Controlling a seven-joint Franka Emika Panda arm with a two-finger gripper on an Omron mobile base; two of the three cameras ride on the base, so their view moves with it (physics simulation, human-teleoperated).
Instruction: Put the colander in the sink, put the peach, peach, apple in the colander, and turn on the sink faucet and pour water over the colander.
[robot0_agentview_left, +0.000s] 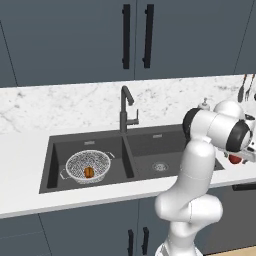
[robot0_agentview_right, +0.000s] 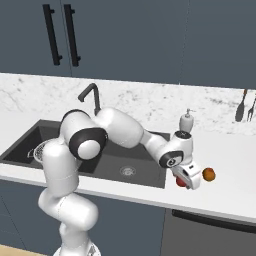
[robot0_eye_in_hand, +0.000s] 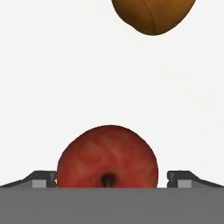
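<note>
In the hand view the small round red apple sat squarely between the two dark finger tips, which stood spread wide on either side of it with a little counter showing between the right tip and the fruit and the left tip almost against it. The two-finger gripper was therefore open and straddling the apple, not yet pinching it. Just past the apple, near it but apart, lay a round orange peach on the same white counter.

From the right base view, the gripper hung low over the counter to the right of the dark grey double-basin sink, with the apple under it and the loose peach just beside. A white soap dispenser bottle stood behind, near the wall.

The step in hand looked to be the pick of the apple. To do it well the fingers probably needed to settle low enough to meet the fruit at its widest part, then close evenly so the round skin would not squirt out forward toward the peach.

Farther off, in the left base view, the round silver wire-mesh colander already rested in the sink's left basin with one orange peach inside. The tall slim dark faucet stood behind the divider, no water running.
</note>
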